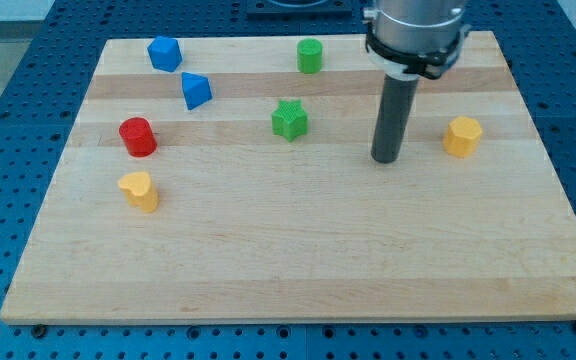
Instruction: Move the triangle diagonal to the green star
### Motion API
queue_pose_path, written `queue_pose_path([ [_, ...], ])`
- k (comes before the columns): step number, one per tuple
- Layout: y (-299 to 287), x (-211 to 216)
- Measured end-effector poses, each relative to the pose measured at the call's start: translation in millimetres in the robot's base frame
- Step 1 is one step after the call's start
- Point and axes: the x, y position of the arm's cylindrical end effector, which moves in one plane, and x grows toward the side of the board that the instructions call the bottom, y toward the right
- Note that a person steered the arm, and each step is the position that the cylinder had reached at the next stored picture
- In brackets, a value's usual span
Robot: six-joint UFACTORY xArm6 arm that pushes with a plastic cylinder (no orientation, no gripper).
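A blue triangle (196,91) lies on the wooden board in the upper left part of the view. A green star (289,119) lies to its right and slightly lower, near the board's middle top. My tip (385,158) rests on the board to the right of the green star, about a hundred pixels from it and far from the blue triangle. It touches no block.
A blue pentagon-like block (165,53) sits at the top left. A green cylinder (310,56) sits at top centre. A red cylinder (138,136) and a yellow heart (140,190) lie at the left. A yellow hexagon (462,136) lies right of my tip.
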Motion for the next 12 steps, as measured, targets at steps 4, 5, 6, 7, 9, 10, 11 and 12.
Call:
queue_pose_path([
  [4,-66.9,-86.3],
  [5,-100.3,-100.1],
  [6,-136.1,-111.3],
  [7,-170.8,-122.9],
  [9,-229.0,-138.2],
  [10,-253.2,-138.2],
  [11,-270.4,-138.1],
  [12,-279.1,-136.0],
])
